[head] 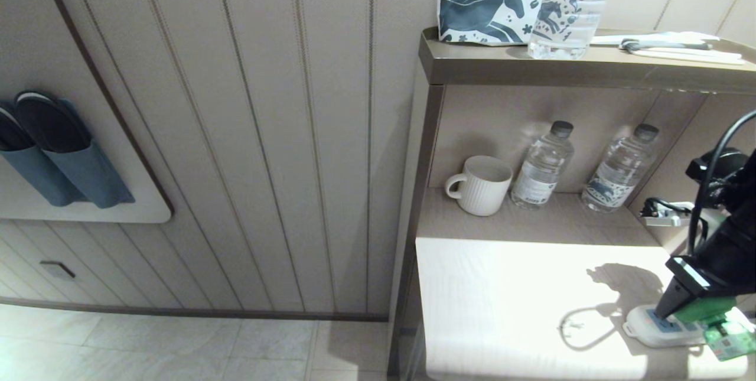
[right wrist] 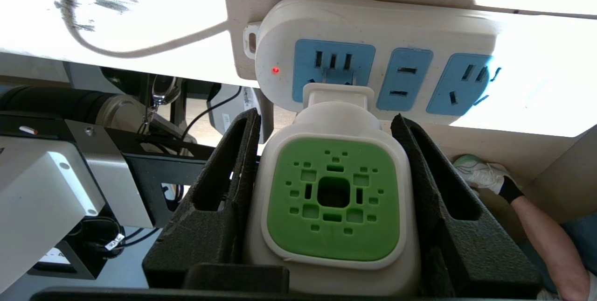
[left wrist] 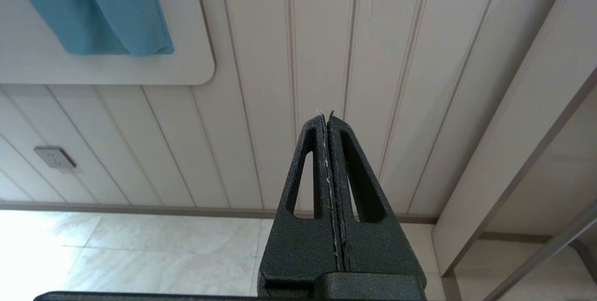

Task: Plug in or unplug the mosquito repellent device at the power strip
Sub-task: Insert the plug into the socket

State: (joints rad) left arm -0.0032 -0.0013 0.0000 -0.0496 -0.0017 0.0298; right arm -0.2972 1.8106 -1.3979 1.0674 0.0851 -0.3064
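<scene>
The right gripper [right wrist: 333,151] is clamping the white, green-capped mosquito repellent device [right wrist: 333,198], its plug sitting at the first light-blue socket of the long white plastic power strip [right wrist: 373,25] on the tabletop. The left gripper [left wrist: 329,119] is hanging closed, empty. Behind, two clear plastic water bottles [head: 542,165] are holding water beside a white ribbed mug [head: 479,185].

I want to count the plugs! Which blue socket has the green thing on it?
The end blue socket beside the little red light. The mosquito repellent device, held by the right claw, sits against it. The other two blue sockets are empty.
</scene>
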